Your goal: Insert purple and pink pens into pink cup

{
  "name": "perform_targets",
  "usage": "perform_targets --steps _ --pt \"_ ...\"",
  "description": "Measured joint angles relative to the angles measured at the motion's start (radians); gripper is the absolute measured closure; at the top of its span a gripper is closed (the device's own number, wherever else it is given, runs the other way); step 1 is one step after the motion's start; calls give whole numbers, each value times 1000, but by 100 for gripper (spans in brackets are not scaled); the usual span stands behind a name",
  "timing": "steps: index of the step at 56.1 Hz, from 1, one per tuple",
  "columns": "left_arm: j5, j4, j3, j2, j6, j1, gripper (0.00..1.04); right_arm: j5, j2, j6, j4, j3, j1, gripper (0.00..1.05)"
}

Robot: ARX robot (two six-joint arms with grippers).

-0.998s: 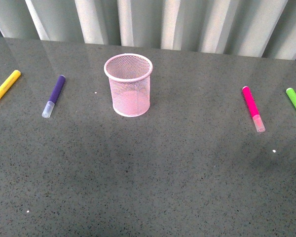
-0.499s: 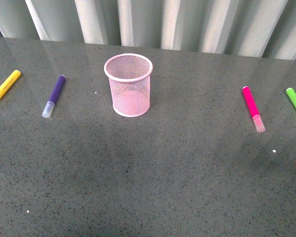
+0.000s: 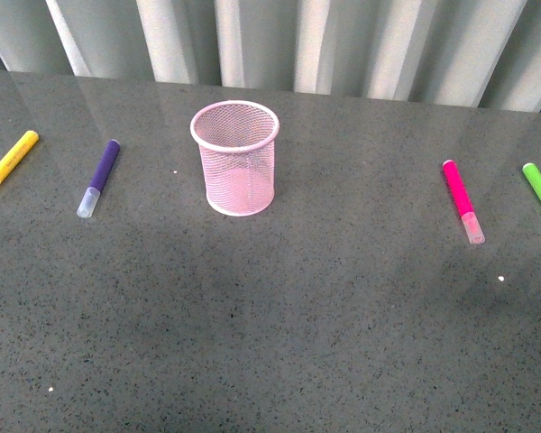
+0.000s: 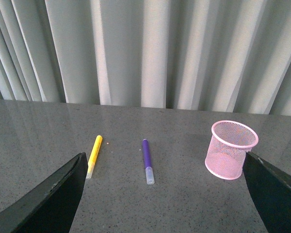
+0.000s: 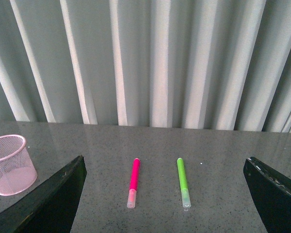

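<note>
OK, pink cup [image 3: 237,158] upright nr back edge of worktop [image 3: 270,343]. Purple pen [image 3: 99,177] flat twd left edge, pink pen [image 3: 462,199] twd right. Jaws wide apart, nothing held, on left gripper [image 4: 163,160] and right gripper [image 5: 165,158].

We find only a faint shift in the front view since a second ago; the pink cup [image 3: 239,162], the purple pen [image 3: 99,177], the pink pen [image 3: 463,200] and the far edge of the table [image 3: 370,101] all sit a touch lower in the picture.

1. No lettering, brand, number or sign is readable in any view.
2. The pink cup [image 3: 238,162] shows plain mesh.
3. The purple pen [image 3: 100,176] and pink pen [image 3: 462,198], either side of the cup, are too small to tell.
</note>
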Motion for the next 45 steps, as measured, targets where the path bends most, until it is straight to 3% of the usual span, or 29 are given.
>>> perform_targets --steps 20,21,24,27,39,45 --pt "0 0 0 0 0 0 7 0 0 0 0 0 0 7" --pt "-17 -4 1 4 -7 -4 7 0 0 0 0 0 0 7" --pt "-294 -158 62 113 -127 -86 7 0 0 0 0 0 0 7" --pt "-368 -203 85 206 -227 -93 7 1 0 0 0 0 0 7" --pt "-171 -48 206 565 -349 21 7 -1 0 0 0 0 0 7" --pt "-23 -75 343 789 -336 57 7 0 0 0 0 0 0 7"
